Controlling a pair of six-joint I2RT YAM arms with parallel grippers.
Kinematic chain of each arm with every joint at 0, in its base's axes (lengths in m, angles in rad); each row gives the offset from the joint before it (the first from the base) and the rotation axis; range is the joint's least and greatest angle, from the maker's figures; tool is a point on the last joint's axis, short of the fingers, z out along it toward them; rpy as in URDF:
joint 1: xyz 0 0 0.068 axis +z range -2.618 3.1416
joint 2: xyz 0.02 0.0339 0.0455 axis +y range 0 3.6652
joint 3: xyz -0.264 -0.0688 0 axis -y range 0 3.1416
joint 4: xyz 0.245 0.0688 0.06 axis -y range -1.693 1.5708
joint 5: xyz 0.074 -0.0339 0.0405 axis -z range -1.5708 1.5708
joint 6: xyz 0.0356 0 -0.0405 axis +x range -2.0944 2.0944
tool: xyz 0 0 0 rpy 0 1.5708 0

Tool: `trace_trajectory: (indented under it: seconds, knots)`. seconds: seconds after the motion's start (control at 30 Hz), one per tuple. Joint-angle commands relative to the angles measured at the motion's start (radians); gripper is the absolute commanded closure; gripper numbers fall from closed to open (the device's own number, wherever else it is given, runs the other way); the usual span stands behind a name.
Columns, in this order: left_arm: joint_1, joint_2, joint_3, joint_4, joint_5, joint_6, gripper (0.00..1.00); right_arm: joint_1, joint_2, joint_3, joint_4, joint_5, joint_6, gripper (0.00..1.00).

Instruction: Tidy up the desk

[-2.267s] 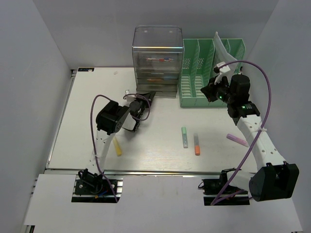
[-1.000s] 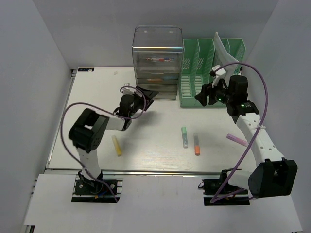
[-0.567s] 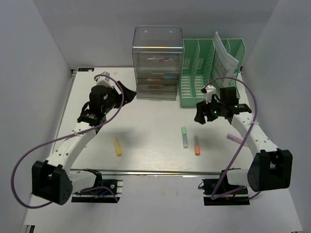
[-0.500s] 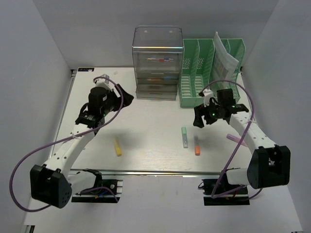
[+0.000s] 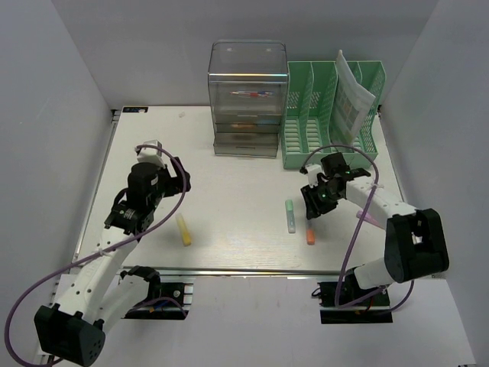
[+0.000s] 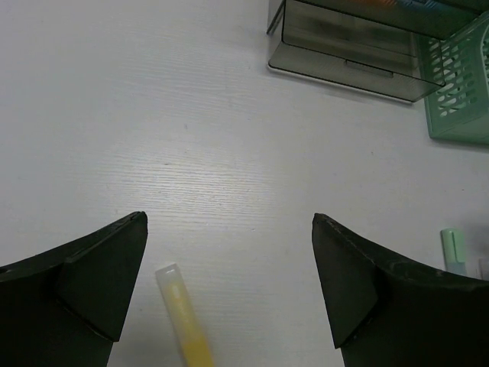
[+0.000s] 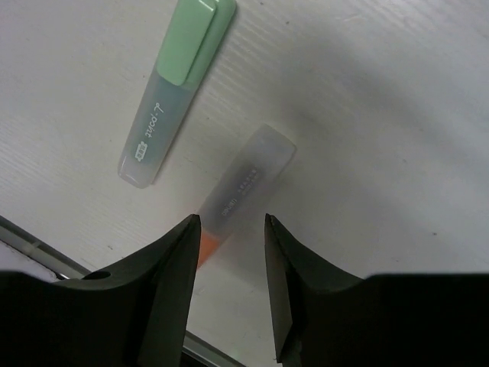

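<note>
The off-white desk [image 5: 237, 172] carries a yellow highlighter [image 5: 184, 229], a green highlighter [image 5: 289, 216], an orange highlighter [image 5: 309, 229] and a pink one [image 5: 372, 221] partly under the right arm. My left gripper [image 5: 182, 182] hovers wide open just behind the yellow highlighter [image 6: 183, 321], whose cap end lies between the fingers [image 6: 99, 283] in the left wrist view. My right gripper [image 7: 231, 219] is low over the orange highlighter [image 7: 248, 176], jaws narrowly apart above its clear grey end, the orange end running under the left finger. The green highlighter [image 7: 179, 84] lies beside it.
A clear plastic drawer unit [image 5: 248, 99] stands at the back centre and a green slotted file rack [image 5: 321, 115] to its right, holding a paper packet [image 5: 353, 95]. A metal rail [image 5: 244, 269] runs along the front edge. Grey walls close in both sides.
The left arm swung away from the drawer unit toward the front left, over the yellow highlighter. The right arm came down from the rack to the orange highlighter and its jaws opened partway.
</note>
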Motion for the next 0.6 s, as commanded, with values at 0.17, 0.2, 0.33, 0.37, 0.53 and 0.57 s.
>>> trace_trajectory:
  seconds: [0.17, 0.2, 0.33, 0.37, 0.53, 0.57]
  knots:
    - [0.005, -0.036, -0.007, -0.021, -0.076, 0.041, 0.02, 0.058, 0.1, 0.027, -0.04, 0.047, 0.049, 0.39]
    - [0.005, -0.037, -0.007, -0.018, -0.078, 0.041, 0.02, 0.06, 0.103, 0.027, -0.04, 0.057, 0.049, 0.37]
    - [0.005, -0.045, -0.01, -0.017, -0.075, 0.038, 0.02, 0.072, 0.118, 0.031, -0.038, 0.073, 0.061, 0.36]
    - [0.005, -0.045, -0.012, -0.014, -0.073, 0.038, 0.02, 0.074, 0.132, 0.036, -0.038, 0.077, 0.063, 0.36]
    - [0.005, -0.042, -0.012, -0.017, -0.076, 0.037, 0.02, 0.11, 0.19, 0.064, -0.025, 0.137, 0.077, 0.42]
    - [0.005, -0.045, -0.015, -0.016, -0.084, 0.035, 0.02, 0.114, 0.195, 0.064, -0.019, 0.148, 0.083, 0.42]
